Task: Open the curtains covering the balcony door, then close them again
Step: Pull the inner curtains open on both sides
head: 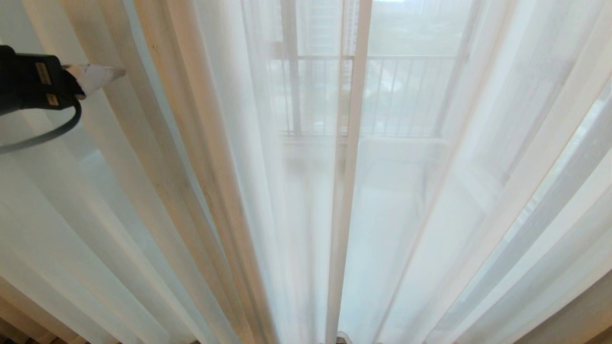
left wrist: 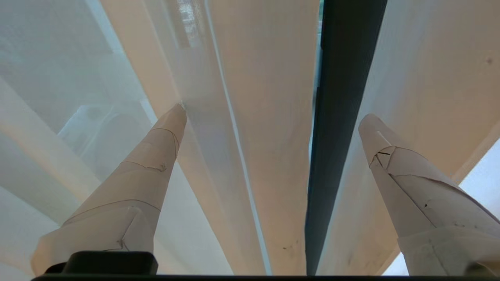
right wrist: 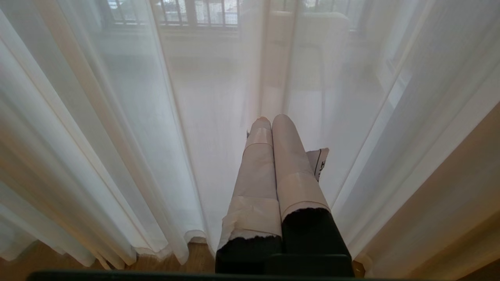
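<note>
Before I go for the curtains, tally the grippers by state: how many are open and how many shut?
Open: 1, the left gripper
Shut: 1, the right gripper
Total: 2

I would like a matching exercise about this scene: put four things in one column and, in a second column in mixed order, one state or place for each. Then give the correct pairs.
Column one:
1. left gripper
2. right gripper
3. curtains
4. railing

Column two:
A. fingers pressed together, holding nothing
B. seen dimly through the sheer fabric, outside
C. fingers spread wide, with folds of fabric between them
D. hanging closed in long vertical folds

Pairs: 1-C, 2-A, 3-D, 4-B
</note>
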Available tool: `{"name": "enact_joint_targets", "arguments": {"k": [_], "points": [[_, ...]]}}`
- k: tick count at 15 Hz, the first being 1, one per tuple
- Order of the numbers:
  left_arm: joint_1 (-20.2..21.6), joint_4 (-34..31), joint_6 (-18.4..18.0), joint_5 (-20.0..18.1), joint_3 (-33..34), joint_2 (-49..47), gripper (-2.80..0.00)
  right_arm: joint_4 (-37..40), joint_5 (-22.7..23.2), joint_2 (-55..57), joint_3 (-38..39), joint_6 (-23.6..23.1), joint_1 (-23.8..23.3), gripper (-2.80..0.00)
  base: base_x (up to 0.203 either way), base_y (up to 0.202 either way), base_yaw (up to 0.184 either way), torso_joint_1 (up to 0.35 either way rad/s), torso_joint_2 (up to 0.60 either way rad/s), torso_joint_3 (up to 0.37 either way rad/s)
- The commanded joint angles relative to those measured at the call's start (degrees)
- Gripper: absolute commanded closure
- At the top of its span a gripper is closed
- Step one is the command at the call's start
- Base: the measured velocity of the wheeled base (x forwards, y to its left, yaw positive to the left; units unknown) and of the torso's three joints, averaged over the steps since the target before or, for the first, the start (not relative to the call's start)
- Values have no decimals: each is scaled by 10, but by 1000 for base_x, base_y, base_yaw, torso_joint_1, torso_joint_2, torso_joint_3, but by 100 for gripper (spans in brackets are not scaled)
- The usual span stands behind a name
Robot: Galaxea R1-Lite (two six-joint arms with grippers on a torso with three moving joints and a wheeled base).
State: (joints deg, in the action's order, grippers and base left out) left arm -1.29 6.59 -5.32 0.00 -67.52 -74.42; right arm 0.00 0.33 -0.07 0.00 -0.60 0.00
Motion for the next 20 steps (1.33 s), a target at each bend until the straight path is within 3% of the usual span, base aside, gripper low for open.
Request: {"name": "enact_joint_targets", "arguments": {"k": [1,6,17,20], "points": [[1,1,0,7,3,5,-280,0,0,1,0,0,0,0,0,0,0,0,0,0],[0,1,0,16,-4,-7,-280,0,0,1,0,0,0,0,0,0,0,0,0,0],[-2,2,2,16,-105,-86,-280,0,0,1,0,0,0,0,0,0,0,0,0,0],[-11,39,2,16,-126,-116,-280,0,0,1,0,0,0,0,0,0,0,0,0,0]]}}
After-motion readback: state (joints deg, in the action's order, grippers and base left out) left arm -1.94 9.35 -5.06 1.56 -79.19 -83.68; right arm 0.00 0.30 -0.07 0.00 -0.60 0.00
